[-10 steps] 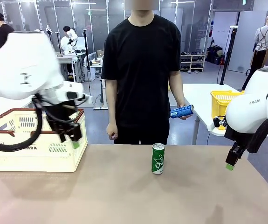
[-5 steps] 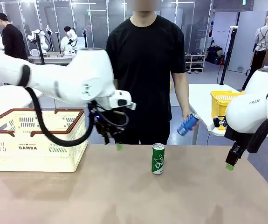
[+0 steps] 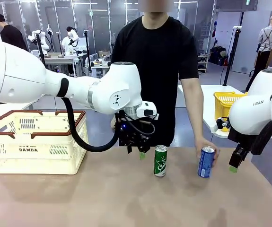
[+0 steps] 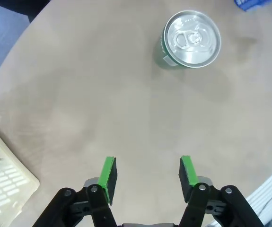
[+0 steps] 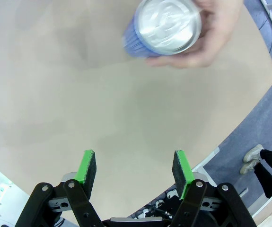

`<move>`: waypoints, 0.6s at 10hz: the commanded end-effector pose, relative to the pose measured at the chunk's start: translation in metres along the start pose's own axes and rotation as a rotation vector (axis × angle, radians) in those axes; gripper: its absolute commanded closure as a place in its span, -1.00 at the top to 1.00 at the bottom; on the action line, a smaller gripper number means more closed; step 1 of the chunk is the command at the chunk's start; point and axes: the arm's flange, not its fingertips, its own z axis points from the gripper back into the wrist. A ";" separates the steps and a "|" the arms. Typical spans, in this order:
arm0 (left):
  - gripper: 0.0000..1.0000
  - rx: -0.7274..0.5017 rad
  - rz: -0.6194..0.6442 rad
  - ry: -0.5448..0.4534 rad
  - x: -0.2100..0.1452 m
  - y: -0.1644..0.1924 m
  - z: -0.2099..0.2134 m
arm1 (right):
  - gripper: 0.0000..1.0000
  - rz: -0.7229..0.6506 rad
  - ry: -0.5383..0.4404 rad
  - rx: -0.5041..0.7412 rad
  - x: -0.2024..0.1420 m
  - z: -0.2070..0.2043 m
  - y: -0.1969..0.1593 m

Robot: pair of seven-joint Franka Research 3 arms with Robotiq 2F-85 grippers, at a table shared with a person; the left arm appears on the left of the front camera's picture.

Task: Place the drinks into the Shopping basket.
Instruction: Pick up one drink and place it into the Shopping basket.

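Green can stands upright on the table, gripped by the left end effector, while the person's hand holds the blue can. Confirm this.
Not gripped: the left end effector hangs open beside the green can, apart from it, as the front view shows. The rest holds.

L claw (image 4: 148,165) open, empty; R claw (image 5: 134,160) open.

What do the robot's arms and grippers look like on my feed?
Both arms are smooth, rounded white shells: left arm has a looping black cable, right arm grey lettering. The left gripper and right gripper are black, two-fingered, with green pads.
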 end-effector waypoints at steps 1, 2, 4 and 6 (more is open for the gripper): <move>0.36 -0.028 -0.013 0.006 -0.025 0.008 0.024 | 0.62 -0.001 0.002 0.001 -0.001 -0.001 0.000; 0.36 -0.038 -0.022 0.019 -0.050 0.018 0.029 | 0.62 -0.001 0.002 0.001 -0.001 -0.001 0.000; 0.36 -0.043 0.003 0.041 -0.092 0.036 0.034 | 0.62 -0.001 0.002 0.001 -0.001 -0.001 0.000; 0.36 -0.048 0.051 0.032 -0.121 0.052 0.033 | 0.62 -0.001 0.002 0.001 -0.001 -0.001 0.000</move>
